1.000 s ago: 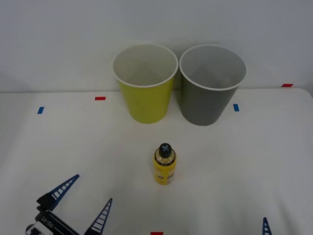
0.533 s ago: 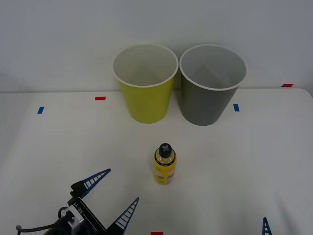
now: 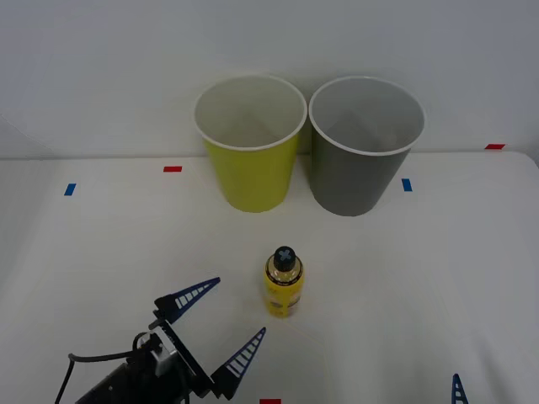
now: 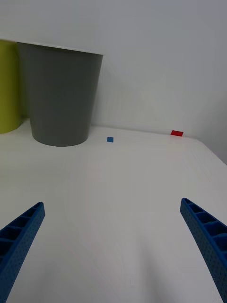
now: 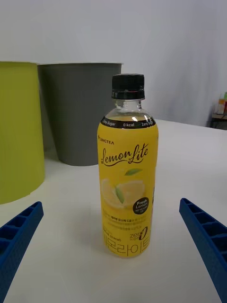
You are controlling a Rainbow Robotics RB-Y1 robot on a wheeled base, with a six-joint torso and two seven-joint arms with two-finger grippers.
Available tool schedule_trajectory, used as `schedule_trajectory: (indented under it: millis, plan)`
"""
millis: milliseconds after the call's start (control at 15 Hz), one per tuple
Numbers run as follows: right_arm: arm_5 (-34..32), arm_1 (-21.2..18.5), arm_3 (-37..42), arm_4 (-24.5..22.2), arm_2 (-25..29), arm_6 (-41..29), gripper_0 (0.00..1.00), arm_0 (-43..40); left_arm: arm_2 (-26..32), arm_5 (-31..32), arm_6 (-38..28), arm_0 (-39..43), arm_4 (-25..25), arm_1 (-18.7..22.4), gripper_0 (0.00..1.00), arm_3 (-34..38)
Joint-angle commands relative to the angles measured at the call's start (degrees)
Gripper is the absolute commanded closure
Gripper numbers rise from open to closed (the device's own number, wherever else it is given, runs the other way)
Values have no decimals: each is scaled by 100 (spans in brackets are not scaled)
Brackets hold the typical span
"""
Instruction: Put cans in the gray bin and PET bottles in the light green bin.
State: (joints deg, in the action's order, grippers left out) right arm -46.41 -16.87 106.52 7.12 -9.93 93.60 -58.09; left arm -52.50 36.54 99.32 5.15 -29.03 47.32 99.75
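Note:
The PET bottle (image 3: 284, 290), yellow with a black cap, stands upright in the middle of the white table. My left gripper (image 3: 221, 324) is open just short of it, on its near left side, and touches nothing. In the left wrist view the bottle (image 5: 127, 180) stands centred beyond the two blue fingers (image 5: 19, 236). The light green bin (image 3: 250, 143) and the gray bin (image 3: 364, 147) stand side by side at the back, both showing white insides. My right gripper (image 4: 112, 204) is open and low at the near right, facing the empty table to the right of the gray bin (image 4: 59, 94).
Small tape marks lie on the table: red (image 3: 172, 169) and blue (image 3: 69, 189) at the left, blue (image 3: 407, 184) and red (image 3: 494, 146) at the right, red (image 3: 269, 401) at the front edge. A white wall rises behind the bins.
My left gripper has moved forward and to the right, closing in on the bottle while staying open. The bottle, the bins and the right arm have not moved.

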Motion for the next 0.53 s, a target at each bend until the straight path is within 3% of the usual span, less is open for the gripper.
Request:
schedule_trajectory:
  millis: [67, 533]
  plan:
    - [0, 0, 0, 0, 0, 0, 0, 0, -6, -244, 8, -75, -68, -329, 0, -8]
    - [0, 0, 0, 0, 0, 0, 0, 0, -6, -341, 61, -550, -77, -979, 0, -571]
